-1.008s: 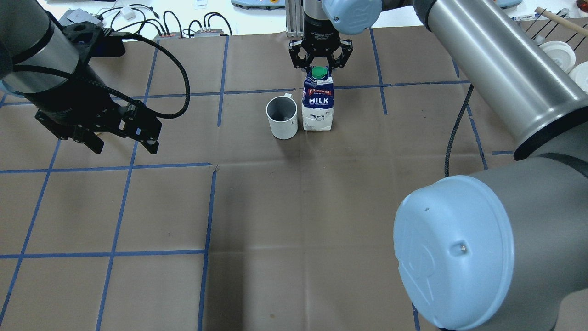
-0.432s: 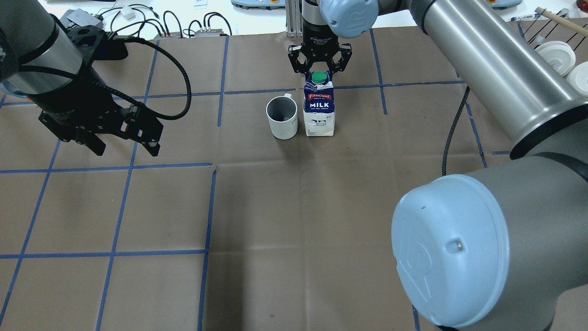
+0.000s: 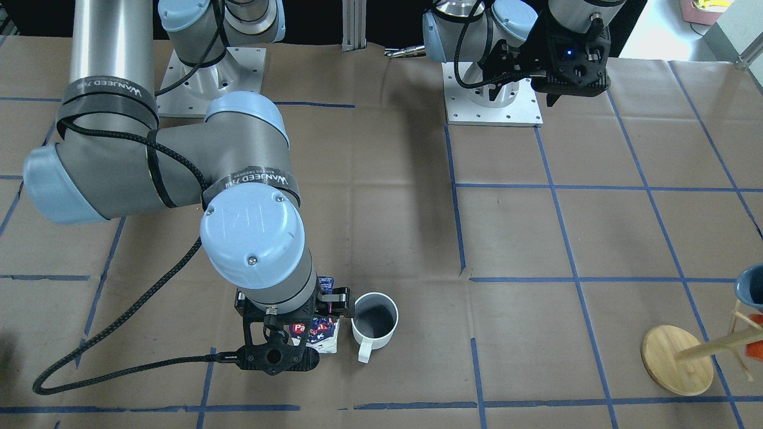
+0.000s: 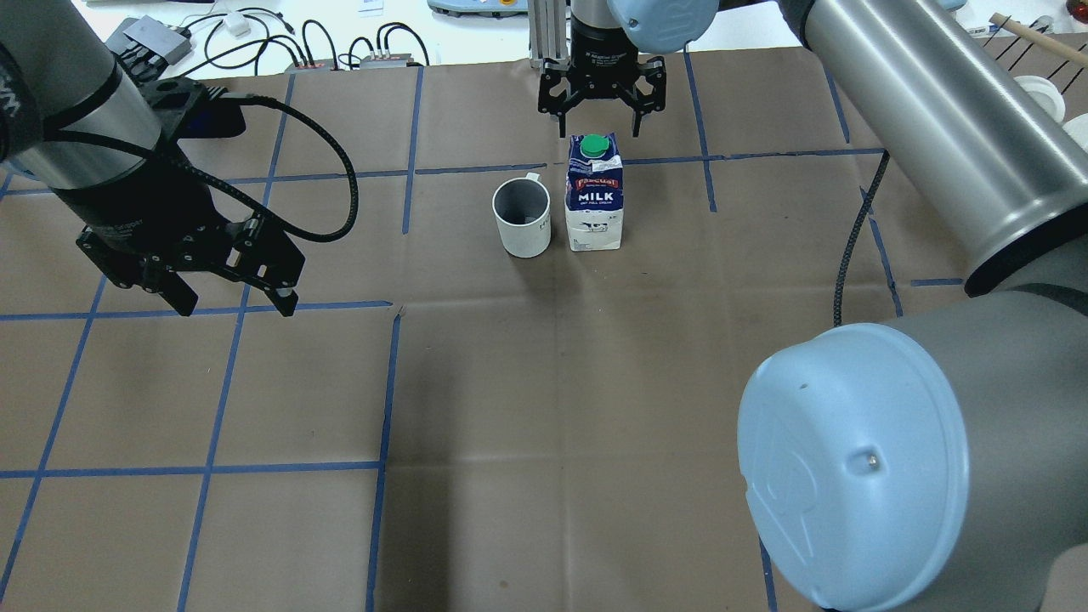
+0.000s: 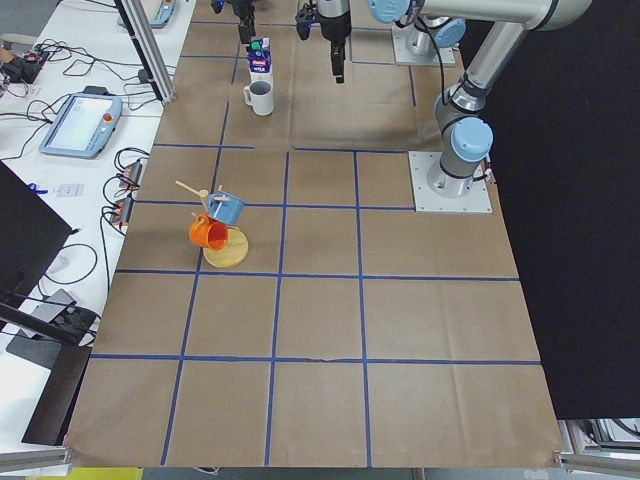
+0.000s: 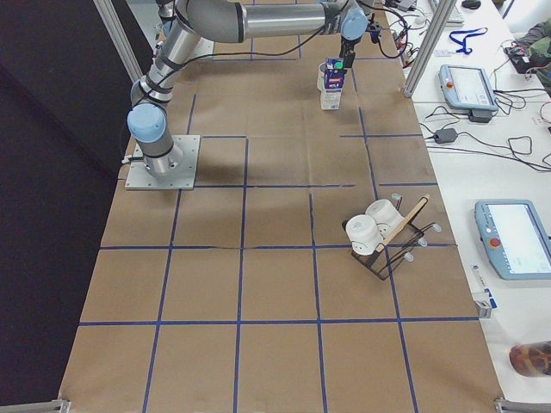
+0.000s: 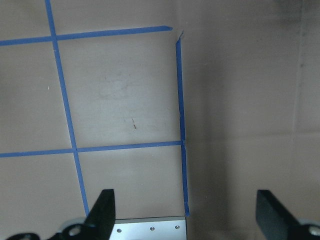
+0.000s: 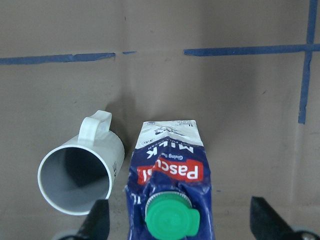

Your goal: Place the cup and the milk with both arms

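Brown paper crossed with blue tape lines covers the table (image 4: 476,382). The milk carton (image 4: 595,204) stands upright on it in the far middle, close beside the cup (image 4: 521,217) (a thin gap shows between them). My right gripper (image 4: 598,132) hangs just above the milk carton's green cap, fingers spread wide and clear of it. My left gripper (image 4: 238,302) hovers well apart from both, over the paper, its fingers spread too.

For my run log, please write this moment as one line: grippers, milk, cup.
right gripper: open, above milk, not gripping | milk: upright beside cup | cup: upright | left gripper: open, empty, away from both
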`<state>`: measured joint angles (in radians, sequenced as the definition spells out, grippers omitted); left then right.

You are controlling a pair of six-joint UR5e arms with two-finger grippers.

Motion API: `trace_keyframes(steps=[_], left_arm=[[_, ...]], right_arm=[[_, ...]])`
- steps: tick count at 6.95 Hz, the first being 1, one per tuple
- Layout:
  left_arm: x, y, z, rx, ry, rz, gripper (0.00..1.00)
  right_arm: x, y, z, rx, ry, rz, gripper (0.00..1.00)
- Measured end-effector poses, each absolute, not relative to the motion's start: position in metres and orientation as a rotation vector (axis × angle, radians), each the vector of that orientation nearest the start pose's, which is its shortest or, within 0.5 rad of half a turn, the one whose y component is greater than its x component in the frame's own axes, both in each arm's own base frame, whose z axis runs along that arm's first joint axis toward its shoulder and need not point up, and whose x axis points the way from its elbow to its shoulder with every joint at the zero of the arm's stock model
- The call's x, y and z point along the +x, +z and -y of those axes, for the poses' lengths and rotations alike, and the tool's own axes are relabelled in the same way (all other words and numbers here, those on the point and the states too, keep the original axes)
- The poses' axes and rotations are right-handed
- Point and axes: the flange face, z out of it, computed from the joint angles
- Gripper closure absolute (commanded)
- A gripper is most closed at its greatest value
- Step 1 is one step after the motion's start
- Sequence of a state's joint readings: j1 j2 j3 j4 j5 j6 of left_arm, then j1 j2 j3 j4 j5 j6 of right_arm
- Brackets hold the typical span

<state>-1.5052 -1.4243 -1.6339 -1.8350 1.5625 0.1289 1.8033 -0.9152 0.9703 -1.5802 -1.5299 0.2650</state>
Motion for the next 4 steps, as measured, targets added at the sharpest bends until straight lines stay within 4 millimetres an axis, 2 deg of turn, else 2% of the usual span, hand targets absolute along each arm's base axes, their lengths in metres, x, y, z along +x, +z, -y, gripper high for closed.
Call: trace_keyframes(steps=[1, 2, 4], left_arm=[[-0.107, 0.500, 0.416, 0.100, 0.288, -3.152, 0.00], [-0.107, 0.500, 0.416, 0.101, 0.287, -3.151, 0.00], [-0.107, 0.500, 0.418, 0.103, 0.270, -3.152, 0.00]], right_arm=[[0.300, 0.395, 0.689, 0.044, 0.084, -3.112, 0.00], [0.282, 0.425, 0.682, -0.008, 0.089, -3.114, 0.00], [0.206, 0.477, 0.666, -0.155, 0.146, -3.110, 0.00]])
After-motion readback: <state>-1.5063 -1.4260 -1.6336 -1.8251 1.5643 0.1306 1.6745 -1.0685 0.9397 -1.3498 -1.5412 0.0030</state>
